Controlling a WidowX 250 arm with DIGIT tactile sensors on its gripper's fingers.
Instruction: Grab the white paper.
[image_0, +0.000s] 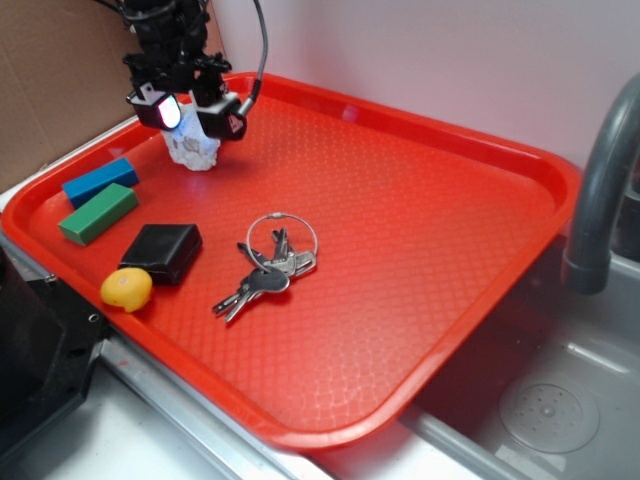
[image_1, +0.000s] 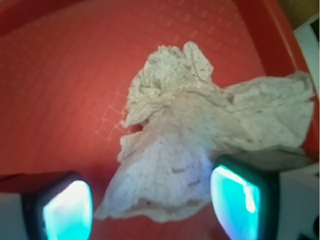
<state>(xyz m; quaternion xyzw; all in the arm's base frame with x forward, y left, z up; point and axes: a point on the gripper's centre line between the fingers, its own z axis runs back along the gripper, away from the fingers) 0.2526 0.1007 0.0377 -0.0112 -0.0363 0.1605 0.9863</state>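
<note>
Gripper (image_0: 190, 112) open, hovering over crumpled white tissue paper wad (image_0: 193, 148) at far-left corner of red plastic tray (image_0: 420, 250). Paper between glowing finger pads (image_1: 67, 210). Approach step, you're aligned; next: lower, close.

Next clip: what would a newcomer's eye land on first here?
The big red tray fills the exterior view. At its far left corner the gripper hangs open right over the crumpled white paper, whose wad fills the wrist view between the glowing pads. Nearer the front lies a bunch of keys.
</note>
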